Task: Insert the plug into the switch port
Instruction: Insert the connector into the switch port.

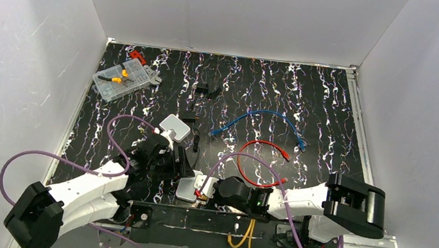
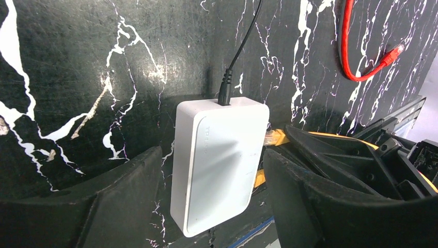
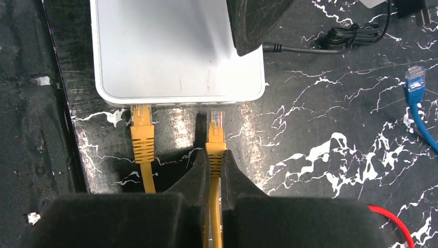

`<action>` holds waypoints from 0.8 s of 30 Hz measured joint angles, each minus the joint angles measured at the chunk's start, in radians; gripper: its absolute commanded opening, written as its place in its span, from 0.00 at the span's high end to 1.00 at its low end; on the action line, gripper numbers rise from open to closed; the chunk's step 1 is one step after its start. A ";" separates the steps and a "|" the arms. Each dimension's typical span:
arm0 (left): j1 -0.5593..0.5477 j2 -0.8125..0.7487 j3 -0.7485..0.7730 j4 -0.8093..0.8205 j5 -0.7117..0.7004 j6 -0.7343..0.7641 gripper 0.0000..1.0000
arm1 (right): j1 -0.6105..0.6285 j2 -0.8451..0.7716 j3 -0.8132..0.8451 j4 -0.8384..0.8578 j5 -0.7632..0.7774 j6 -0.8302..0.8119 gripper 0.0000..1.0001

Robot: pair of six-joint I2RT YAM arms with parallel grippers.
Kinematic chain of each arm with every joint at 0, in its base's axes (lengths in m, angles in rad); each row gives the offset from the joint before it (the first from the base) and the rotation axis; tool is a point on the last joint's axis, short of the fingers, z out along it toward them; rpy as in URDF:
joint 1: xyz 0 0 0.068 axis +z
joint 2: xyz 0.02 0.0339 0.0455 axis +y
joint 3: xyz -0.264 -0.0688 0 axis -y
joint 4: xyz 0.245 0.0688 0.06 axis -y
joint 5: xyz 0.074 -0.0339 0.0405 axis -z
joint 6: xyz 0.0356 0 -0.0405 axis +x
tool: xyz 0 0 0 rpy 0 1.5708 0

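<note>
Plain white walls [image 1: 233, 9] box the counter [image 1: 336, 101] in on three sides. Its black top is streaked with white and faint purple veins. A pale metal rail [image 1: 357, 121] runs along its right edge.

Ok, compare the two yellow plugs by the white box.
The seated plug is in the white box's edge; the held plug stops just short of it. Nothing grips the seated plug; the right arm's fingers pinch the held plug. Both are yellow and face the same edge.
</note>
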 measured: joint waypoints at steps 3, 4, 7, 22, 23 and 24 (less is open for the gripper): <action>0.003 0.006 0.000 0.002 0.007 0.003 0.35 | 0.000 0.015 0.000 0.002 0.000 0.000 0.99; 0.004 0.007 0.000 0.002 0.008 0.006 0.36 | 0.000 0.018 0.000 0.002 0.000 -0.001 0.99; 0.004 0.010 0.000 0.002 0.012 0.010 0.41 | -0.003 0.019 0.000 0.005 -0.001 -0.002 0.99; 0.005 0.026 -0.011 0.014 0.027 0.018 0.49 | -0.006 0.030 0.000 0.030 -0.031 -0.002 0.99; 0.005 0.026 -0.014 0.017 0.027 0.018 0.50 | -0.006 0.031 0.000 0.031 -0.034 -0.002 0.99; 0.005 0.026 -0.014 0.018 0.027 0.018 0.50 | -0.006 0.032 0.000 0.032 -0.036 -0.002 0.99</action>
